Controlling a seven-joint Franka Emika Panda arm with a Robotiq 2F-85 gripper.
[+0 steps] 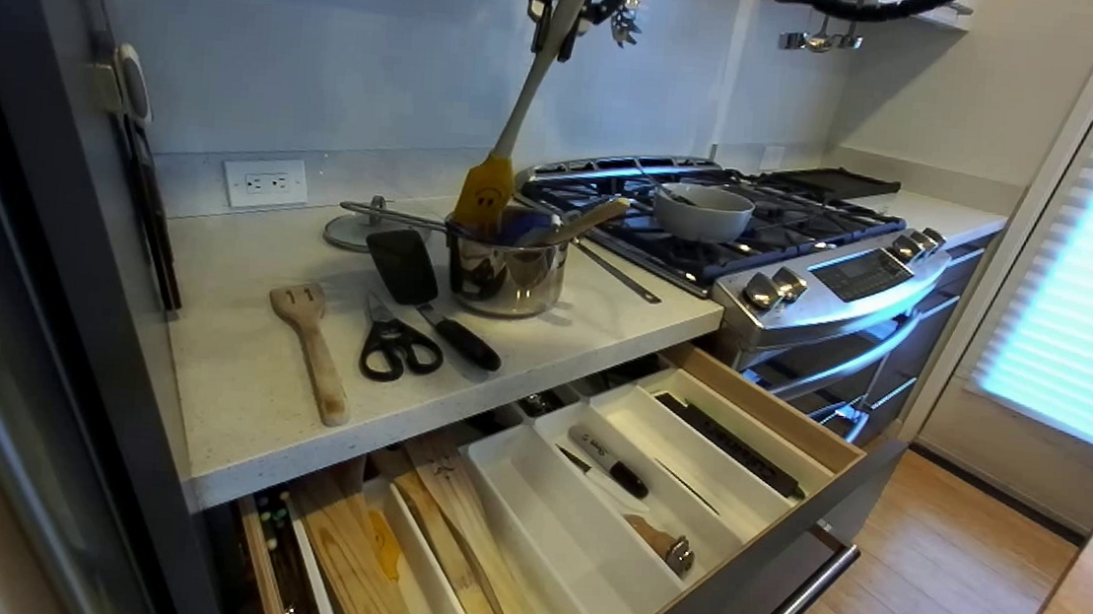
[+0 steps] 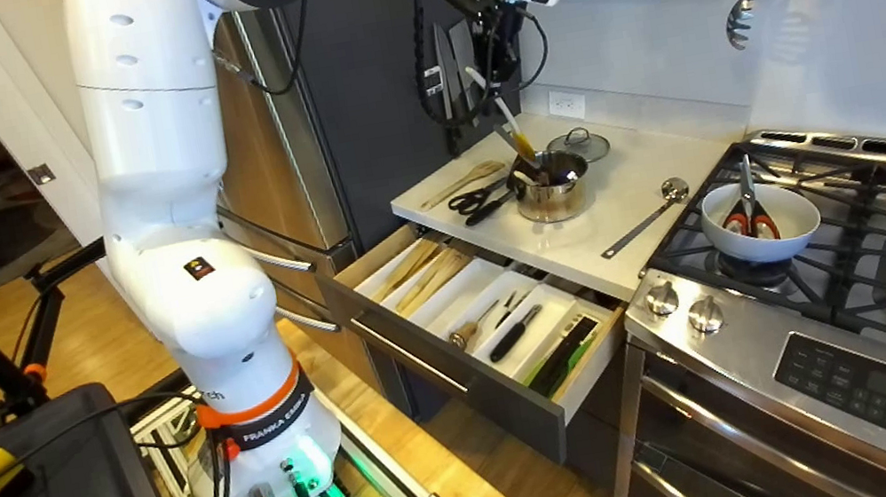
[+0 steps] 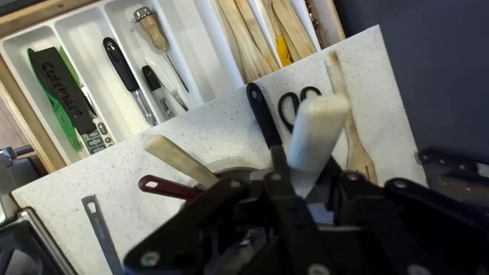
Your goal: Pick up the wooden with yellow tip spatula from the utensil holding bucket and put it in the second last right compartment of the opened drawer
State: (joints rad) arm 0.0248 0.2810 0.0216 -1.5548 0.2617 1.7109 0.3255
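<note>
Closest to us in the wrist view is the black gripper, its fingers near each other with a narrow gap, and between them they clasp the pale handle of the spatula. We see the spatula tilted, its yellow blade down at the mouth of the metal pot; whether its lower edge touches the pot we cannot tell. A light wooden handle leans out of the same pot, and a dark red handle shows just beside it. Near the pot, on the counter, we find a black turner, black-handled scissors, a slotted wooden turner and a glass lid; a long-handled metal utensil lies between pot and stove. Below the counter's edge we have the drawer pulled out, its white tray split into compartments; wooden utensils, a marker and other tools lie in them. On the stove a white bowl holds orange-handled scissors.
</note>
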